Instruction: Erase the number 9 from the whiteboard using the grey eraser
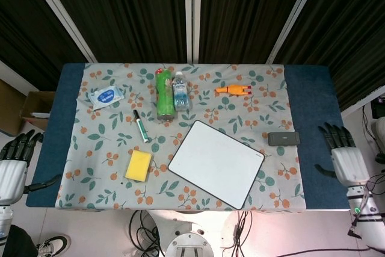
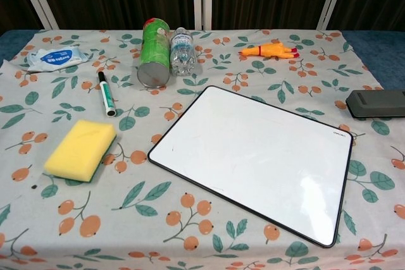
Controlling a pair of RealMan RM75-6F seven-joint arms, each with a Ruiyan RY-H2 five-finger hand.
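White whiteboard (image 2: 253,156) edged black, grey eraser (image 2: 374,103), yellow sponge (image 2: 80,149) — on a cloth (image 2: 139,207) patterned with orange berries.
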